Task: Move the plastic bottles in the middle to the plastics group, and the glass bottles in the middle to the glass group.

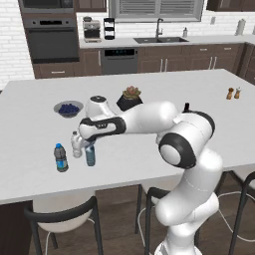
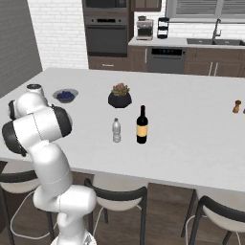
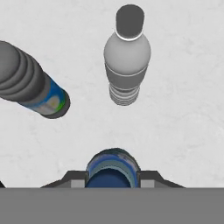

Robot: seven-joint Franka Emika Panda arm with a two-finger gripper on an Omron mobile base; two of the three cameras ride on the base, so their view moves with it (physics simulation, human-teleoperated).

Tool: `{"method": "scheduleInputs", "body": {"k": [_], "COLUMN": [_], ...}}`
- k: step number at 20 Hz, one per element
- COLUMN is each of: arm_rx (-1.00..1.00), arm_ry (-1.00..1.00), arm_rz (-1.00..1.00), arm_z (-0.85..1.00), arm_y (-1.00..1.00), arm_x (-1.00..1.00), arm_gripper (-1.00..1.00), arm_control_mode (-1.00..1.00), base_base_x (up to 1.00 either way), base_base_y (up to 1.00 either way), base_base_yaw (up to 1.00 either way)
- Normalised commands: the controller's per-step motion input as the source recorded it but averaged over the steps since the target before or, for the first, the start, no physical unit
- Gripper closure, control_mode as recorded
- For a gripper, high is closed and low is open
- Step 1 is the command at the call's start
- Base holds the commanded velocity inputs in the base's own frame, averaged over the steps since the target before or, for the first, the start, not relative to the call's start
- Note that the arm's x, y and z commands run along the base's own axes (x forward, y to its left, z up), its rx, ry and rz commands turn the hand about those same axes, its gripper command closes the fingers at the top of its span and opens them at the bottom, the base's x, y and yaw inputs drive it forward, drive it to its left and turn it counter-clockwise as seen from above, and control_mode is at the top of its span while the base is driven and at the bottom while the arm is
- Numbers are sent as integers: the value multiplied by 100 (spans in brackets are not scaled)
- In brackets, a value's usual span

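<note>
In the hand view my gripper (image 3: 112,177) is shut on the tinted blue plastic bottle (image 3: 112,168), with a finger on each side of its top. In the left base view the gripper (image 1: 89,143) holds this bottle (image 1: 90,155) upright at the table's left front. Close beside it is the plastics group: a clear grey-capped bottle (image 1: 75,144) (image 3: 127,61) and a dark bottle with a blue and green label. In the middle stand another clear grey-capped bottle (image 2: 116,130) and the dark glass bottle (image 2: 141,125). The amber glass group (image 1: 233,93) is at the far right.
A bowl of blueberries (image 1: 68,108) and a potted plant (image 1: 130,99) stand on the white island (image 1: 199,79) behind the arm. Dark stools (image 1: 60,214) line its near edge. Ovens, cabinets and a sink run along the back wall.
</note>
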Motion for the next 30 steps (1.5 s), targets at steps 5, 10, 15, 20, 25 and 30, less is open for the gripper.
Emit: {"method": "scheduleInputs", "body": {"k": [5, 10, 15, 20, 25, 30], "arm_rx": [0, 0, 0, 1, 1, 2], "arm_ry": [0, -1, -13, -9, 2, 10], "arm_rz": [1, 0, 0, 2, 3, 3], "arm_z": [0, 0, 0, 0, 0, 0], "arm_y": [4, 0, 5, 18, 8, 0], "arm_x": [-1, 0, 0, 0, -12, -2], "arm_gripper": [100, 100, 100, 100, 100, 100], "arm_control_mode": [-100, -100, -100, -100, -100, -100], "base_base_x": [0, 0, 0, 0, 0, 0], "base_base_y": [0, 0, 0, 0, 0, 0], "base_base_yaw": [0, 0, 0, 0, 0, 0]}}
